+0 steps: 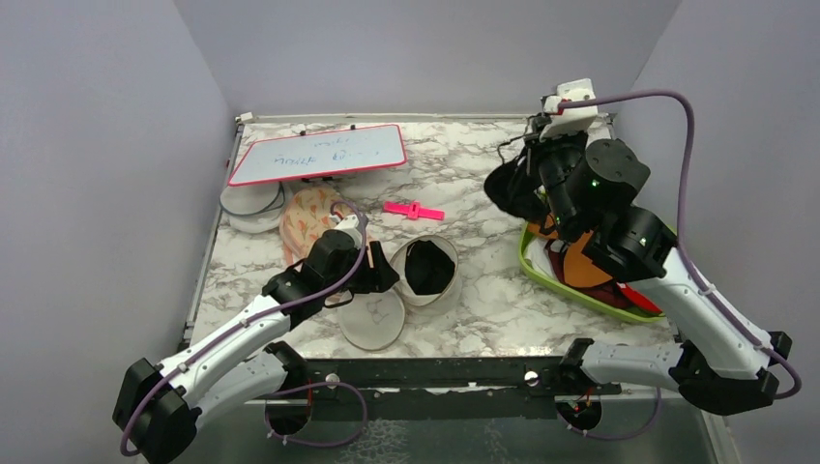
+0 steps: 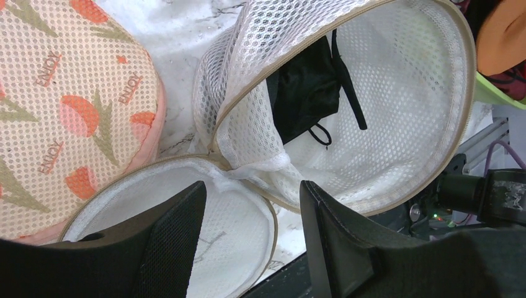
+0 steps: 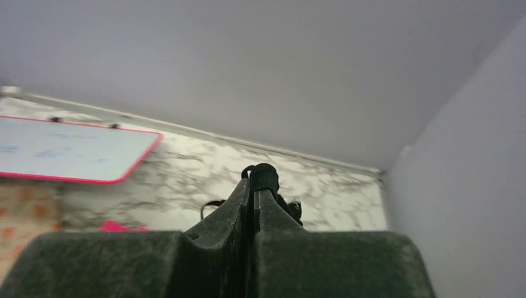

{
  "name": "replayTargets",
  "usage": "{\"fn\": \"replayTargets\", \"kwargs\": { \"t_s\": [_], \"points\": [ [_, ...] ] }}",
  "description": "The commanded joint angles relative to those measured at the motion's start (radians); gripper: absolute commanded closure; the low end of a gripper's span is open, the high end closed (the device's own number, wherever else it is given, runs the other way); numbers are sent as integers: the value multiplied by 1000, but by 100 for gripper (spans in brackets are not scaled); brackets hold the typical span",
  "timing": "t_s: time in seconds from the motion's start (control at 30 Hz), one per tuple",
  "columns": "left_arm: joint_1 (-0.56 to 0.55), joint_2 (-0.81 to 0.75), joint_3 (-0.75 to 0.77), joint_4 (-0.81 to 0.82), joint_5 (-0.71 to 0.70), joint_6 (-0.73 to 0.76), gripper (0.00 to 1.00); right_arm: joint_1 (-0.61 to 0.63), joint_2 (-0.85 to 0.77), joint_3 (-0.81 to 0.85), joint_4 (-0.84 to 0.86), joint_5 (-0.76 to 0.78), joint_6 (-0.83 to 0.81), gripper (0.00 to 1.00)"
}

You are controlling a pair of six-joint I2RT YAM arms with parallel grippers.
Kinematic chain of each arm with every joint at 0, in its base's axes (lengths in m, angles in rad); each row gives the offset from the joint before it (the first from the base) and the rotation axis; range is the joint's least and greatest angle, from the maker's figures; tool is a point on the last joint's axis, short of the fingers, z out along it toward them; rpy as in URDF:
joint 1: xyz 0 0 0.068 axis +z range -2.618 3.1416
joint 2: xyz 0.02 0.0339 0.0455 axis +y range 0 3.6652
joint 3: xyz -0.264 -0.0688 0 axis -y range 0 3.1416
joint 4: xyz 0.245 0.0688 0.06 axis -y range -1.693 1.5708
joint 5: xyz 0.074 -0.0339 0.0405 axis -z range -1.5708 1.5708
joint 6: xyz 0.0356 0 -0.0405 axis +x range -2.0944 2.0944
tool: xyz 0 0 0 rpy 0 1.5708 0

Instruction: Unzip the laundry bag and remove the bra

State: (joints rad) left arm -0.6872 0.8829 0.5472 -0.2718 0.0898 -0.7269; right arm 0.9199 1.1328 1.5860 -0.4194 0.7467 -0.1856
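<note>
**Top view.** The bag point(image 1: 372, 324) lies unzipped near the middle of the counter point(image 1: 493, 300). One half lies flat and the other is tipped up. A black piece point(image 1: 429, 267) sits in the tipped half. The left gripper point(image 1: 379, 275) is at the hinge, released, with nothing clamped. This placement probably serves to steady the bag. The right gripper point(image 1: 535, 133) is raised over the far right corner and clenched on the bra point(image 1: 510, 188). The bra hangs clear of the counter, well apart from the bag and just beside the green tray point(image 1: 529, 259). The height likely keeps the straps from catching on anything.

**Left wrist.** The jaws stand apart on either side of the hinge. The black piece shows thin straps. It cannot be told whether it is a second garment. The peach pouch point(image 2: 68, 105) lies just beside the flat half.

**Right wrist.** The jaws are pressed flat together, with a nip of black fabric at the tips. A thin strap loop shows just beside the fingers. Removal appears done for the held bra. The black piece is not yet out of the bag.
</note>
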Motion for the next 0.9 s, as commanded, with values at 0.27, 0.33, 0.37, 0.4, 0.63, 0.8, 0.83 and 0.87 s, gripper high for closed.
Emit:
{"fn": "replayTargets", "kwargs": {
  "t_s": [0.27,0.33,0.37,0.4,0.63,0.8,0.83,0.87],
  "points": [
    [6,-34,36,-32,25,13,49,-526,-56,-166,-9,72,144,99],
    [5,-40,41,-43,25,20,49,-601,-61,-217,-16,55,210,99],
    [5,-43,44,-49,25,22,49,-663,-67,-255,-15,23,256,99],
    [6,-46,46,-52,22,24,49,-695,-74,-294,-14,1,304,99],
    [5,-68,47,-67,28,29,49,-915,-66,-566,-26,-145,682,99],
    [6,-79,46,-73,24,32,49,-1058,1,-767,-21,-208,938,99],
    [5,-81,45,-73,27,32,49,-1103,20,-798,-28,-214,992,99],
    [6,-83,45,-74,27,31,49,-1165,22,-836,-32,-222,1038,99]
  ]
}}
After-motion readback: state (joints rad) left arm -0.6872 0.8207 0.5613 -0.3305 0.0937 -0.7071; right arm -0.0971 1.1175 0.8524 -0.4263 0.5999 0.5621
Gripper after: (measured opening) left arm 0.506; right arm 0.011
